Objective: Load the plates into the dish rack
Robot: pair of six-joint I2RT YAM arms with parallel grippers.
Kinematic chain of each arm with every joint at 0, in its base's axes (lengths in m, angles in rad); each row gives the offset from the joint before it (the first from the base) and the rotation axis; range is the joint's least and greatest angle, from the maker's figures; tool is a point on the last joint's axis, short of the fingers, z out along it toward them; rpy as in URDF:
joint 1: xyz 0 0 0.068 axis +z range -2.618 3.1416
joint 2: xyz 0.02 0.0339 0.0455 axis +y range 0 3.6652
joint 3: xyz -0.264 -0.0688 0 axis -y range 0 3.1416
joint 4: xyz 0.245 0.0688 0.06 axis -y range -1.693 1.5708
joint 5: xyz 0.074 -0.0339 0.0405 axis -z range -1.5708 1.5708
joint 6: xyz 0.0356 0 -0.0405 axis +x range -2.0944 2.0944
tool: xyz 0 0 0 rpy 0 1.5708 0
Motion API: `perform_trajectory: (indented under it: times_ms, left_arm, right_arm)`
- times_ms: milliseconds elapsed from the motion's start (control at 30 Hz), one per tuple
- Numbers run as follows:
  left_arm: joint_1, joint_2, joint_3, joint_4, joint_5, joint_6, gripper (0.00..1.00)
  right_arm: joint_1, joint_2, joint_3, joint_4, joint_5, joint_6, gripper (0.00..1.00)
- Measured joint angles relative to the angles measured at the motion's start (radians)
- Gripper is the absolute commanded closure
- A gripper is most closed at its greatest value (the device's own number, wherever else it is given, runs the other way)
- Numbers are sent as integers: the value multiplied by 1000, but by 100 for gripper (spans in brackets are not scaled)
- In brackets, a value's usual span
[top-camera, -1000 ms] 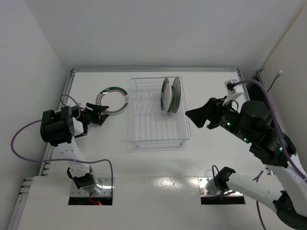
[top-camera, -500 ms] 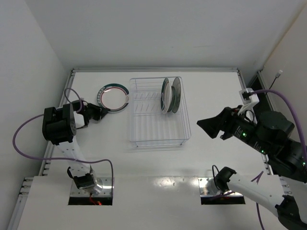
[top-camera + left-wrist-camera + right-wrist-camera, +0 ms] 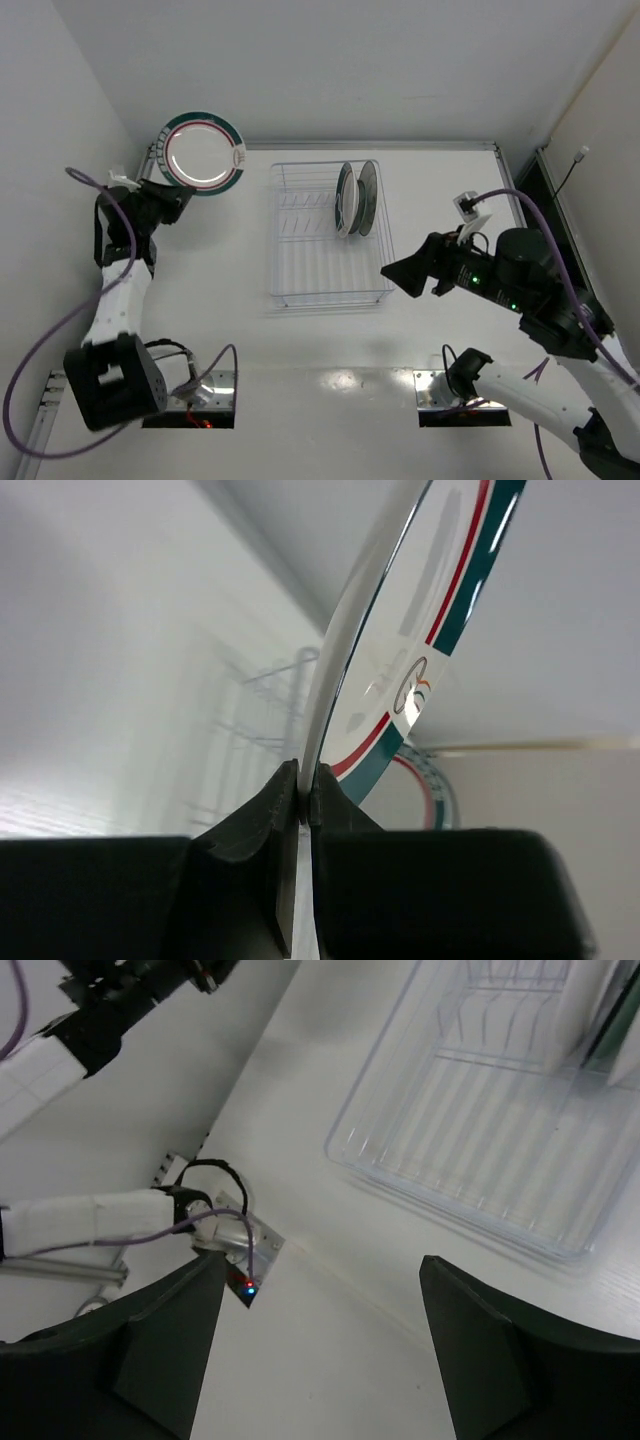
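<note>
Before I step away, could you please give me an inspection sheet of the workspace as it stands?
Surface: white table, no spills seen.
Job's things: held plate with green and red rings, raised off the table; two plates stand on edge at the far end of the dish rack; the rest of the rack is unfilled.
Clutter: nothing seen.
Hands: left hand shut on the held plate's rim; right hand open, holding nothing, beside the rack's near right corner.
Cables: purple cables loop along both arms, apart from the rack.
Surroundings: white walls enclose the table.
</note>
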Motion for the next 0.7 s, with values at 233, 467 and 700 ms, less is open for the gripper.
perform_trajectory:
  times_ms: [233, 467, 700]
  left_arm:
    - [-105, -386, -77, 27, 119, -67, 100]
    - [-266, -487, -130, -95, 237, -88, 100]
    - [-383, -511, -173, -78, 260, -134, 100]
  right_arm:
    - [-1, 60, -182, 337, -102, -6, 16]
    - [-8, 203, -243, 630, -142, -2, 16]
    - [-16, 283, -257, 782, -147, 14, 16]
